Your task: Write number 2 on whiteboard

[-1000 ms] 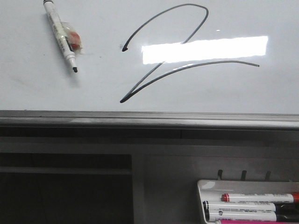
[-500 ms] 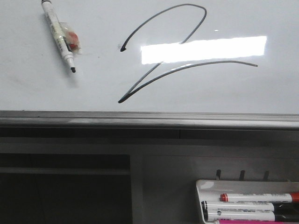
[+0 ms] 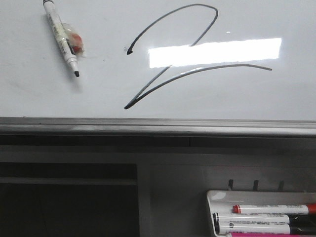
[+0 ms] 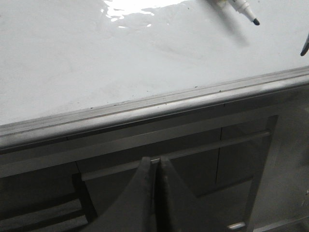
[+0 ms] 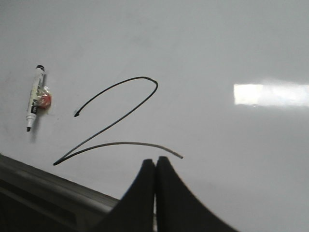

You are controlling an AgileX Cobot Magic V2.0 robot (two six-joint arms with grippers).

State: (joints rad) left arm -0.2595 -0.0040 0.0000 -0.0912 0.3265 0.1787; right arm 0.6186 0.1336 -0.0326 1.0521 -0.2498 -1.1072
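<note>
The number 2 [image 3: 182, 54] is being shown complete on the whiteboard [image 3: 39, 98]: a rounded loop at the far side, a slanted stroke running down to a sharp corner near the board's grey edge, and a long tail sweeping off to the right. A bright rectangular light reflection [image 3: 215, 52] is lying across the middle of the figure, so part of the stroke is being washed out there.

An uncapped marker [image 3: 61, 37] is lying flat on the board to the left of the figure, well apart from it, with something small and orange-red (possibly a wrapper or tag) stuck against its barrel. It is being held by neither gripper.

The left gripper [image 4: 155, 166] is being seen with its fingers pressed together and nothing between them, out over the dark front of the desk on the near side of the board's edge. The right gripper [image 5: 155, 166] is likewise being kept closed and empty, held back away from the figure.

The writing is judged to be done; nothing more appears to be needed. A small white tray [image 3: 217, 197] with spare markers is sitting at the near right.
</note>
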